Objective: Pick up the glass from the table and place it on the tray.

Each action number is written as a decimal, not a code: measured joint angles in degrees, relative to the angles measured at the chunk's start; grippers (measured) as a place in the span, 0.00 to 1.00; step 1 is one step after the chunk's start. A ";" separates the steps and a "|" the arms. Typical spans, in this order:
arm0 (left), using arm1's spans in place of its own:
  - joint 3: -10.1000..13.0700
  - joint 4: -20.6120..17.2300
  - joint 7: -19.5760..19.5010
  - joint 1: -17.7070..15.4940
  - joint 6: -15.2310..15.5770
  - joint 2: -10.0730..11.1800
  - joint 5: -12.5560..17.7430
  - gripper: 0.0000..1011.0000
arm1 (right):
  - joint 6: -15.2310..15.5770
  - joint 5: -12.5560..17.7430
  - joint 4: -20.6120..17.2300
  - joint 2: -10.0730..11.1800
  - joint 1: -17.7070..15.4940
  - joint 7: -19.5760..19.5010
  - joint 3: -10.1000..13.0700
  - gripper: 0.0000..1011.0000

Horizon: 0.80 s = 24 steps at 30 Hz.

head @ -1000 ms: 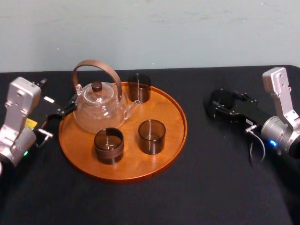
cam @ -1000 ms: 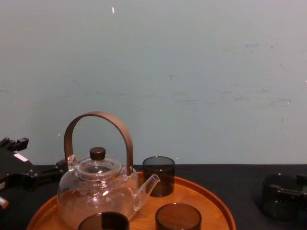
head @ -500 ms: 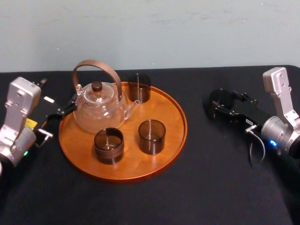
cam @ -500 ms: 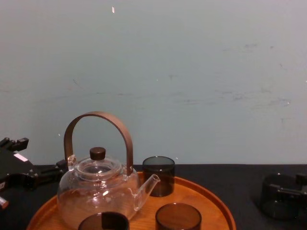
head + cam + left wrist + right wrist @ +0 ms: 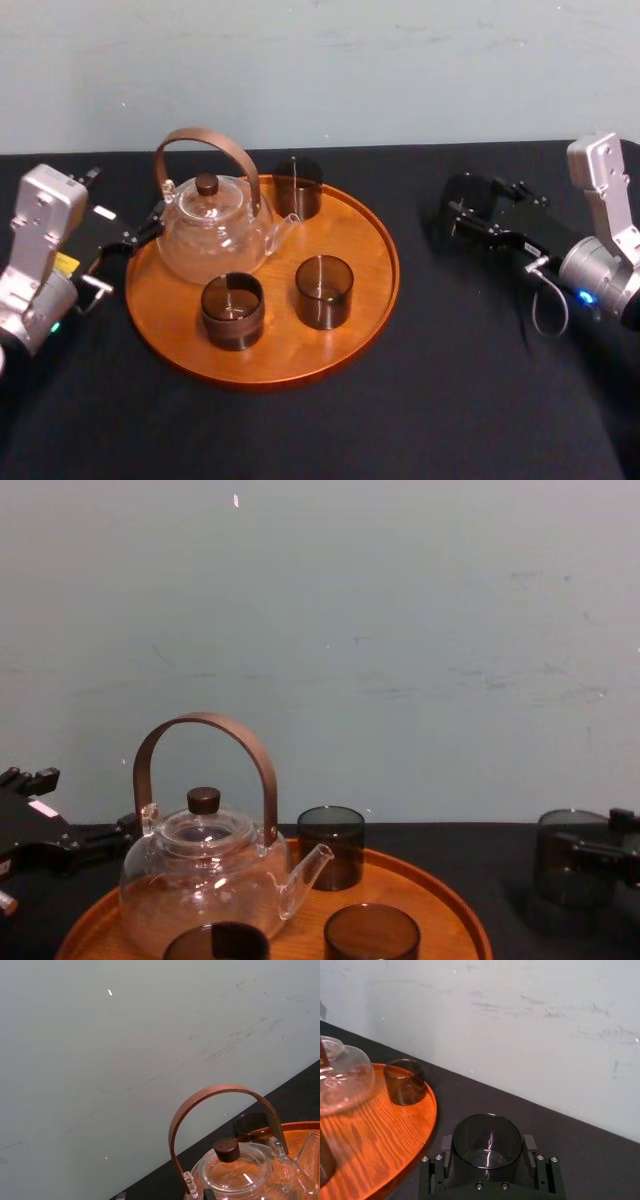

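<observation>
- The right hand [image 5: 487, 1144] is closed on the glass [image 5: 486, 1132]. In the right wrist view one finger presses each side of its wall, and the open mouth faces up.
- We judge the step in hand to be the pick-up. The grasp is made, and the carry to the tray [image 5: 350, 225] has not begun.
- The glass sits well to the right of the tray, over the black table [image 5: 420, 400].
- The next move calls for enough lift to clear the tray's low rim, then a sweep leftward to a bare patch of wood.
- The open wood on the tray's right half looks the likeliest spot. The teapot [image 5: 212, 232] fills the tray's left rear.
- Three dark glasses already stand on the tray: one at the back [image 5: 298, 187], one near the middle [image 5: 324, 291] and one at the front left [image 5: 232, 310].
- The glass should stay upright and be set down gently before the grip is released.
- The left hand [image 5: 140, 232] is parked at the tray's left edge, close to the teapot. It is open.
- The glass's base hangs just above the table.
- In the head view the dark glass merges with the black hand and black table.
- The chest view cuts off the right hand at its edge and the two front glasses at its lower border.
</observation>
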 joint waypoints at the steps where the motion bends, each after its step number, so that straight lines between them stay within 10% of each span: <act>1: 0.00 0.00 0.00 0.00 0.00 0.00 0.00 0.99 | 0.00 0.00 0.00 0.00 0.00 0.00 0.00 0.86; 24: 0.00 0.00 0.00 0.00 0.00 0.00 0.00 0.99 | 2.03 -0.83 -5.97 -1.12 0.30 -0.41 -3.84 0.86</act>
